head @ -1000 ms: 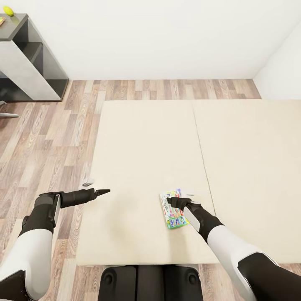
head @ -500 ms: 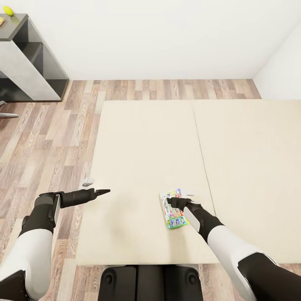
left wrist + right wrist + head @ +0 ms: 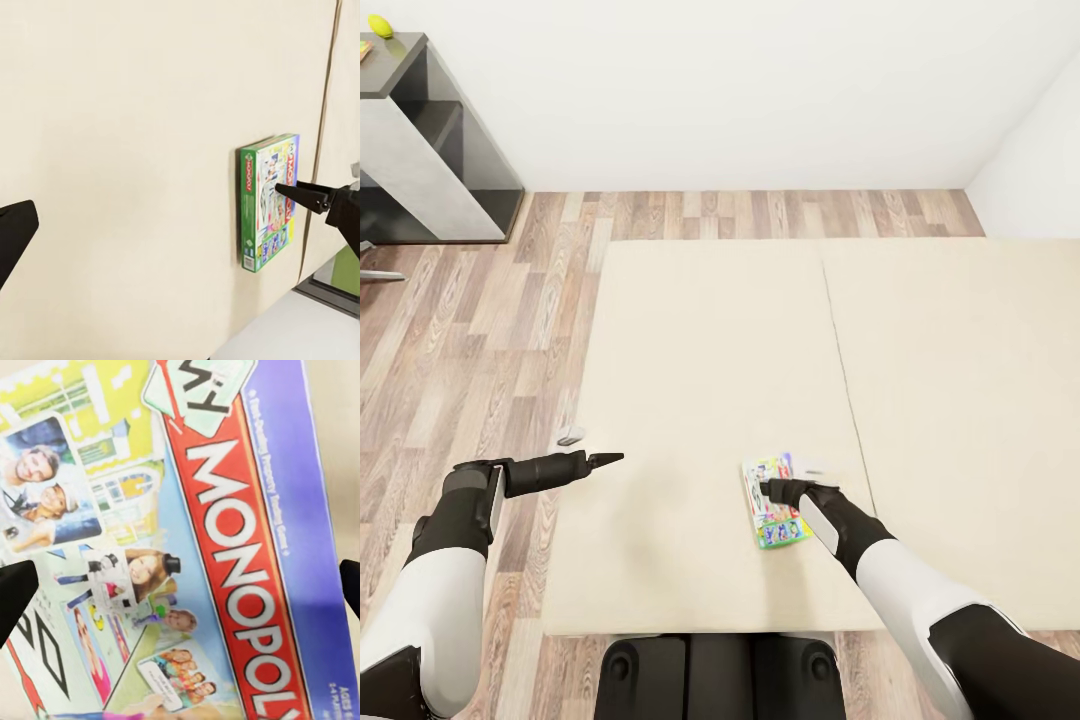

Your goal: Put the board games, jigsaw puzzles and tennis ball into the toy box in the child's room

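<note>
- Head view showed my right tool [image 3: 767, 489] down over the Monopoly board game [image 3: 774, 503], which lay flat on the beige bed [image 3: 710, 350] near its front edge, just beside the seam between the two mattress halves.
- Right wrist view had the printed lid of that box close under the camera, with one dark fingertip [image 3: 15, 589] at each side of the picture, so my right tool stood wide apart and clamped on nothing.
- Left wrist view caught the same green-edged box from the side, with my right tool's tip over its lid; whether it touched the lid I could not tell.
- My left tool [image 3: 610, 458] hung over the bed's left edge, well apart from the game; its fingers looked drawn together to a point in the head view, but I could not tell for certain.
- A yellow-green tennis ball [image 3: 381, 25] sat on the dark worktop [image 3: 400, 60] at the far left corner, against the white wall [image 3: 760, 90].
- Wood-plank floor [image 3: 480, 320] ran between the worktop and the bed.
</note>
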Robot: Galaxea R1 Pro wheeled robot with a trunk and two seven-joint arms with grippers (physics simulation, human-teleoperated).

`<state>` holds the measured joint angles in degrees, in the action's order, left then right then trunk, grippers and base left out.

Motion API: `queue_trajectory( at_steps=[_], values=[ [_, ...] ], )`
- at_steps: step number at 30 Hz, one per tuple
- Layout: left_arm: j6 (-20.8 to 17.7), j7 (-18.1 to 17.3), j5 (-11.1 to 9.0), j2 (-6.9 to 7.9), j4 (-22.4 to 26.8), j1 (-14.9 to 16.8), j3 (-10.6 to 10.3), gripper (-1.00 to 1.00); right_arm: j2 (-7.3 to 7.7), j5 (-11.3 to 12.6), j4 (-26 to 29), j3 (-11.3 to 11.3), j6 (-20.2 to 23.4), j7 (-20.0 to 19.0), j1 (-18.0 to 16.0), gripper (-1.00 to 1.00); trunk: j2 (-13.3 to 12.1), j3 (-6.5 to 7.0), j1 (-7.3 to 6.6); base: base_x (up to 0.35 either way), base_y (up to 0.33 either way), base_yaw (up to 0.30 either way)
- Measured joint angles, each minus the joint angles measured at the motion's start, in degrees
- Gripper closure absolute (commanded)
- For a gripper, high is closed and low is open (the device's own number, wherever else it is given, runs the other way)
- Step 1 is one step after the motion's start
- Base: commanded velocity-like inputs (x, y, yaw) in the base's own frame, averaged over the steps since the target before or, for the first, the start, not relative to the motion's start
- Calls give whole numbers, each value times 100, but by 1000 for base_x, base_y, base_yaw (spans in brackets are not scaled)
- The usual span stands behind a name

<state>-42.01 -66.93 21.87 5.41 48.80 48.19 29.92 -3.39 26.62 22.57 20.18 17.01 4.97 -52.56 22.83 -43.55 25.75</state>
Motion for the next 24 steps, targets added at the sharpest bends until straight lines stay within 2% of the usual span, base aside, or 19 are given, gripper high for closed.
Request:
queue_trajectory(
  at_steps=[7,20,24],
  values=[
    [0,1,5,0,0,0,0,-100,0,10,0,-4,158,5,-5,-100,0,0,0,0,0,0],
    [-5,19,14,0,-1,0,0,-100,0,-13,6,-9,149,5,-4,-100,0,0,0,0,0,0],
    [-8,37,46,-21,-8,-9,5,-100,-130,1,-121,122,51,-111,48,-100,0,0,0,0,0,0]
  ],
)
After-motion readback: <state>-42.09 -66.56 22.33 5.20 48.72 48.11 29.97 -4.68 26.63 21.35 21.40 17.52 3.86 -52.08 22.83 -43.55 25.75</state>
